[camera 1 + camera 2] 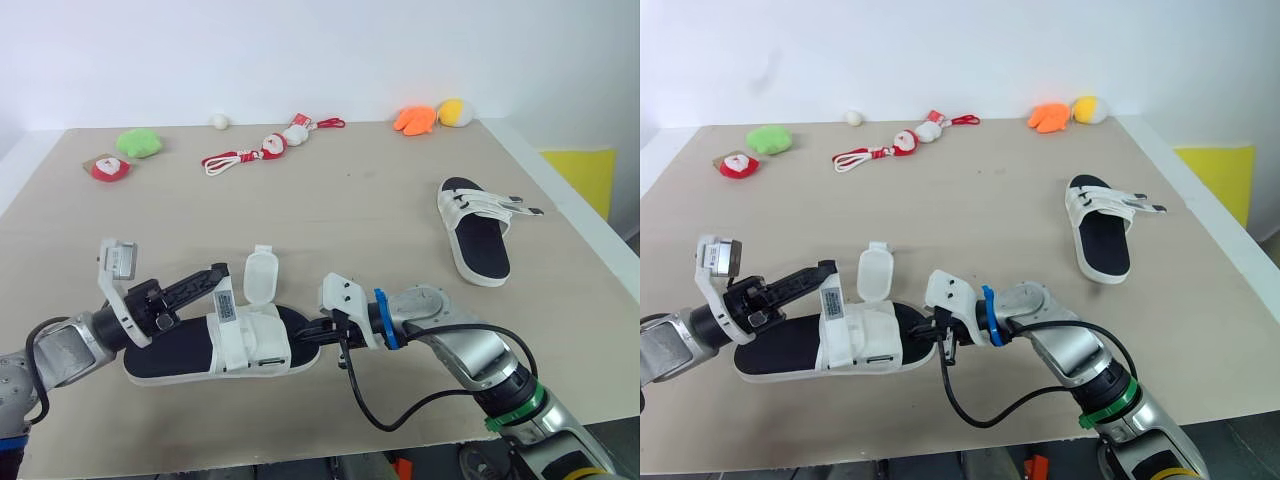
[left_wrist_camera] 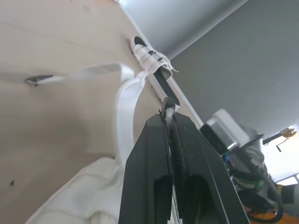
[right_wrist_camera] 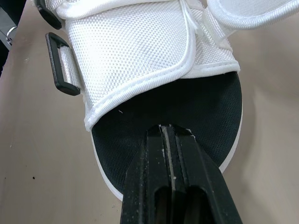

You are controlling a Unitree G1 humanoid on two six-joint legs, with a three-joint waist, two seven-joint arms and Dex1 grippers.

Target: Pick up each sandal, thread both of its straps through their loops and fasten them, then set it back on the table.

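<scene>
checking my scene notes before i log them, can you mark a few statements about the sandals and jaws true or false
1. One strap of the near sandal stands up unfastened. True.
2. The right gripper has its jaws wide open. False: they are shut, over the near sandal's black footbed.
3. The far sandal lies to the robot's right. True.
4. The green toy touches the far sandal. False: it sits well apart, at the far left.

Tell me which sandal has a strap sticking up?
The near sandal, lying between the left gripper and the right gripper. One white strap stands up from it. On the far sandal the straps lie flat.
</scene>
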